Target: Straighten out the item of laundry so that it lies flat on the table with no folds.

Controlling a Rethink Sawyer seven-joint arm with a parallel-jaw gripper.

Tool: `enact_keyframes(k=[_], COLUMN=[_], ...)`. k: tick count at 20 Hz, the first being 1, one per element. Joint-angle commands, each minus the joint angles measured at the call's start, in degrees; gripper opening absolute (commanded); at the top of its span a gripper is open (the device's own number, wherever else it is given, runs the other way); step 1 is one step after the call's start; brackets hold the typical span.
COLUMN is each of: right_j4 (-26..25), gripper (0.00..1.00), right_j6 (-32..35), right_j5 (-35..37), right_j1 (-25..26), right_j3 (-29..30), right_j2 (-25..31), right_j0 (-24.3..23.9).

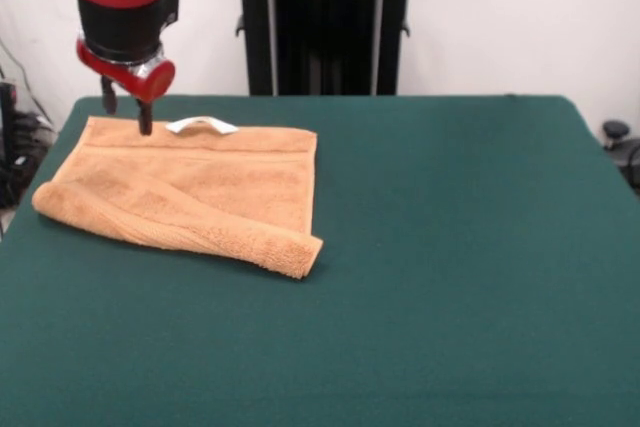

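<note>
Our gripper [126, 115] hangs from the red and black arm at the table's far left corner, its dark fingers pointing down over the far hem of the towel; we can see two tips, one at the towel's far edge and one a little off it, with a gap between them and nothing held, so we read it as parted and empty. Going near to far: the front half of the table [420, 327] is bare green cloth. Beyond it, on the left half of the table, lies the orange-tan towel [200, 192]. Its near edge is not a hem but a thick rolled fold running from the left side of the table diagonally toward the middle, where a doubled corner sticks out; we judge that the near part of the cloth is turned over onto itself there, which is why the towel looks short and lopsided. Behind the fold the cloth lies flat, with a woven band and hem running along its far edge. Just past that hem a small white label [203, 125] arches up off the cloth, probably a care tag sewn to the edge. We judge the gripper is on its way to the white label at the far edge, so the fold can be drawn out; the task is not yet done, since the fold remains.
</note>
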Motion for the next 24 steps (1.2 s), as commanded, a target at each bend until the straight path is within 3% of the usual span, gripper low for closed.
enact_keyframes(k=[1,24], right_j4=[5.07,5.65], gripper=[1.00,1.00], right_j6=[1.23,1.40], right_j5=[10.25,4.16], right_j1=[6.98,11.33], right_j3=[4.80,7.22], right_j2=[3.17,5.24], right_j0=[-0.05,-3.05])
